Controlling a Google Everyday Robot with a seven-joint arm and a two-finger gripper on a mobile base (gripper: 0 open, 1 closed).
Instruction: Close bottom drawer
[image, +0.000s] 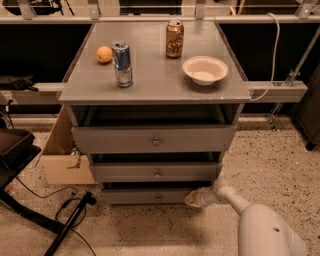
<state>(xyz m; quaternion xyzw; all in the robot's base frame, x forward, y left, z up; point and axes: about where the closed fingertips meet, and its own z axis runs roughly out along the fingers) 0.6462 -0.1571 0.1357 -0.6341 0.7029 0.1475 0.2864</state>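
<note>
My arm (265, 231): white, lower right of the frame, reaching left and up toward the cabinet.
My gripper (194, 199): tan tip at the right end of the bottom drawer's front, touching or just beside it.
My grip: I cannot tell whether it is released or clenched.
Bottom drawer (145, 196): lowest of three, low centre, front slightly out, with a dark gap above it and a small round knob.
Middle drawer (156, 172): partly out.
Top drawer (154, 139): furthest out.
Cardboard box (62, 162): left of the cabinet.
Cabinet top (155, 82): blue can (122, 64), orange (104, 54), brown can (174, 39), white bowl (205, 69).
</note>
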